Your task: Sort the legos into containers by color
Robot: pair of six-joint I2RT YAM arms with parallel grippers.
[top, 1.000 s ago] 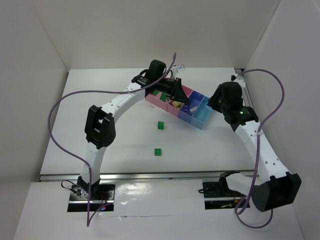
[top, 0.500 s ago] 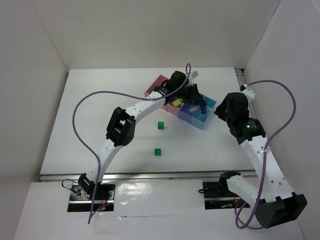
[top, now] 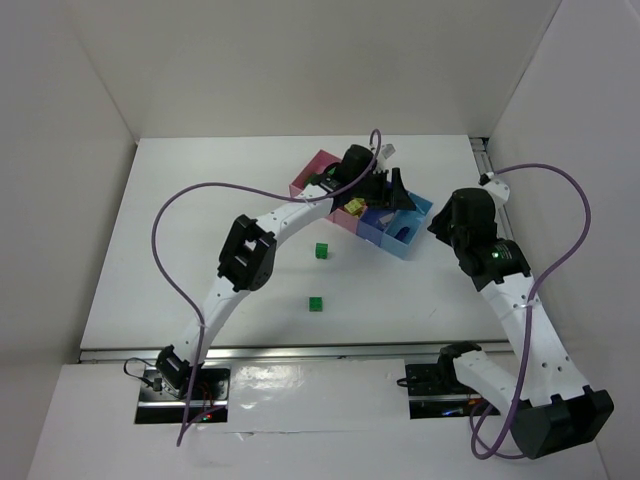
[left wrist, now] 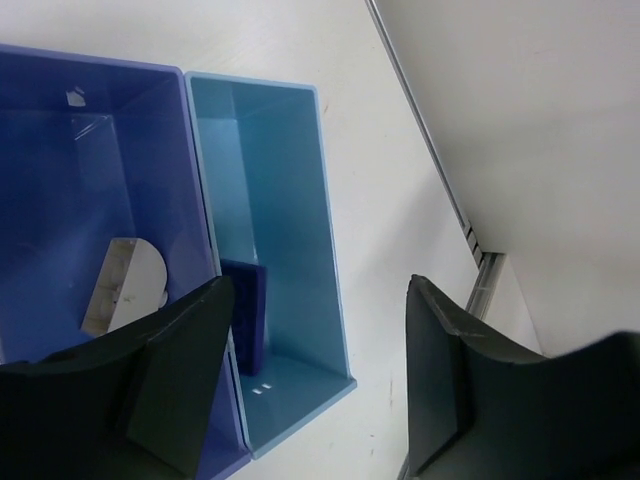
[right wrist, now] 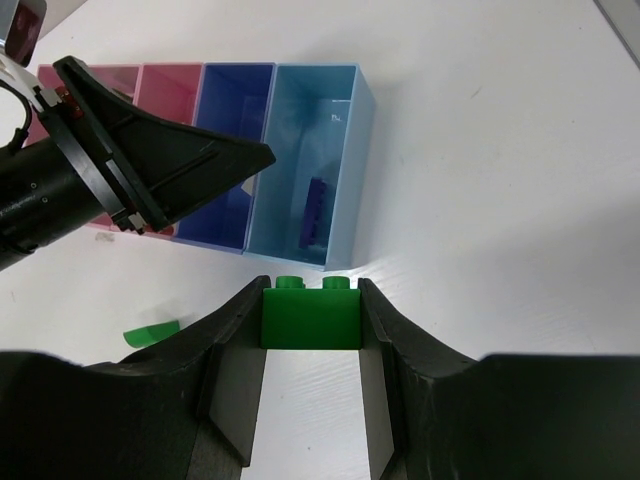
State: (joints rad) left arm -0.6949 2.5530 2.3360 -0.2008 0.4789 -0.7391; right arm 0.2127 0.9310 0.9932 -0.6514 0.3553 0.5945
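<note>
White counter (top: 180, 230): left tool (left wrist: 320, 345) spread over light blue tray (left wrist: 290, 180) (dark blue brick (left wrist: 248, 315) lies inside). Right tool (right wrist: 310, 300) pinches green brick (right wrist: 310, 320) near that tray; two more green bricks (top: 322, 250) (top: 315, 302) sit mid-counter.

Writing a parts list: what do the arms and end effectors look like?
The left arm and right arm have white links and black joint housings. A purple cable loops along each. A green light glows on the right arm. The left end effector and right end effector have black wedge-shaped fingers.
</note>
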